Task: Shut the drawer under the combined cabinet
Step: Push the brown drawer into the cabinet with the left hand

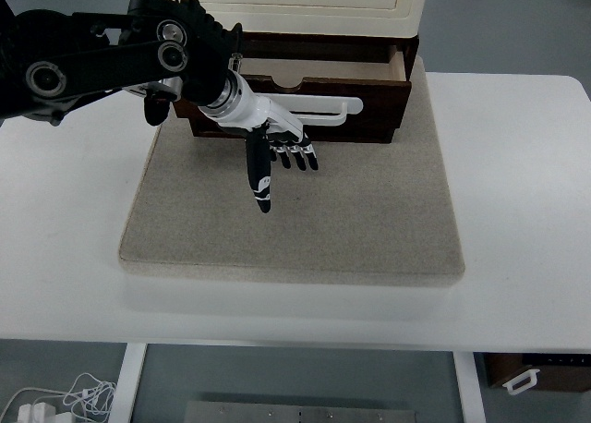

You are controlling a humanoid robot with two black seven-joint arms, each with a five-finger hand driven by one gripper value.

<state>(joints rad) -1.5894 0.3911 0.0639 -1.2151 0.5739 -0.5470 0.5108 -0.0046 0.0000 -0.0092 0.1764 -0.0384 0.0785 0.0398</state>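
A cream cabinet [314, 3] stands at the back on a dark brown base. Its dark brown drawer [369, 109] sticks out toward me, partly open, with a white bar handle [323, 104] across its front. My left hand [277, 155] comes in from the upper left on a black arm. It hangs just in front of the drawer face, left of middle, fingers spread and pointing down toward the mat, holding nothing. The back of the hand is near or against the drawer front; I cannot tell if it touches.
The cabinet sits on a beige mat [369, 229] on a white table [517, 192]. White cables [65, 400] lie on the floor at the lower left, below the table's front edge.
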